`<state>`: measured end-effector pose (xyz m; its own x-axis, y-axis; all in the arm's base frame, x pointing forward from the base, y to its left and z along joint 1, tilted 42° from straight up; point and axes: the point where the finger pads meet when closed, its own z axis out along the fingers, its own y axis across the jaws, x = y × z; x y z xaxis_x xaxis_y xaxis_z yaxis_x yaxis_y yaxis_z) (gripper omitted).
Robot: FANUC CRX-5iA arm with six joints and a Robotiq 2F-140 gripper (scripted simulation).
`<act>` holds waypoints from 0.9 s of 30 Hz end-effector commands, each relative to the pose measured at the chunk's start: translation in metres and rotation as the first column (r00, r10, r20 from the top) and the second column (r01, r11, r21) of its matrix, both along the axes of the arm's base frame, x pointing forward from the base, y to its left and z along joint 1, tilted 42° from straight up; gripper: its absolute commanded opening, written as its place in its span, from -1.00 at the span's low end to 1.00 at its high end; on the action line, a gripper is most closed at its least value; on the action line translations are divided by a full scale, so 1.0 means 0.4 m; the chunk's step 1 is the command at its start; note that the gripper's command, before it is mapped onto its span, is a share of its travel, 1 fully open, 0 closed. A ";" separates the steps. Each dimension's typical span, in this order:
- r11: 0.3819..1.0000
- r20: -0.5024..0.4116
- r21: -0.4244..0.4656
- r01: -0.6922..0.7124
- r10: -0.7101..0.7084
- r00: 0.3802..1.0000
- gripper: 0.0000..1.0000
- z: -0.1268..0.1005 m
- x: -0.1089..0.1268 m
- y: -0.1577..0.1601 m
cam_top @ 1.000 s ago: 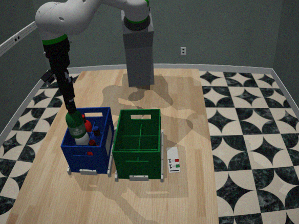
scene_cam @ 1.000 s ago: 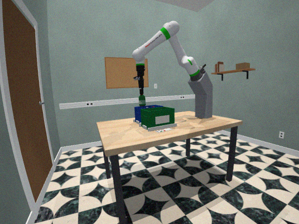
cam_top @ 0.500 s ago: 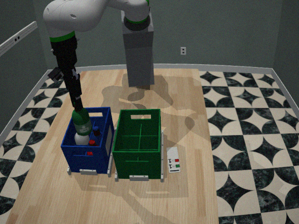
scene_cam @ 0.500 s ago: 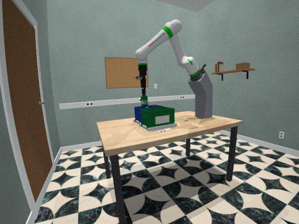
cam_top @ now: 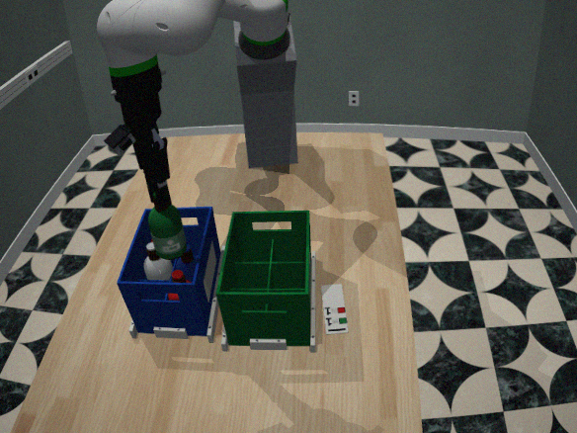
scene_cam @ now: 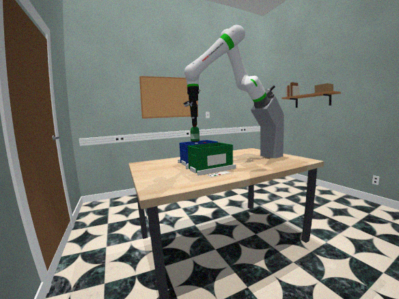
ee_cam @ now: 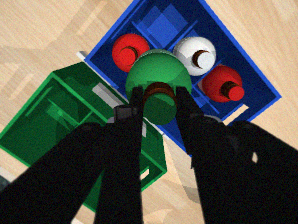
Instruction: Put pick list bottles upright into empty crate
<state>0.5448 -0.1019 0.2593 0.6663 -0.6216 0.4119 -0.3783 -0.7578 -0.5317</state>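
Observation:
My gripper (cam_top: 161, 204) (scene_cam: 194, 125) (ee_cam: 159, 101) is shut on the neck of a green-label bottle (cam_top: 168, 233) (scene_cam: 195, 135) (ee_cam: 158, 70). The bottle hangs upright over the blue crate (cam_top: 163, 307) (scene_cam: 184, 149) (ee_cam: 248, 62), its base near rim height. In the blue crate stand a white bottle (cam_top: 157, 267) (ee_cam: 196, 52) and two red bottles (ee_cam: 128, 49) (ee_cam: 222, 85). The green crate (cam_top: 267, 308) (scene_cam: 199, 161) (ee_cam: 70, 88), with dividers, stands empty to the right of it. The pick list (cam_top: 336, 308) (scene_cam: 216, 175) lies right of the green crate, with one red and one green line.
Both crates sit in grey corner brackets (cam_top: 269, 344) on the wooden table (cam_top: 198, 386) (scene_cam: 171, 181). The arm's grey pedestal (cam_top: 269, 109) (scene_cam: 271, 130) stands at the table's back. Checkered floor surrounds the table.

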 end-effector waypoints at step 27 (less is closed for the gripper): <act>1.000 0.001 -0.001 0.001 -0.001 1.000 -0.80 -0.033 -0.070 0.094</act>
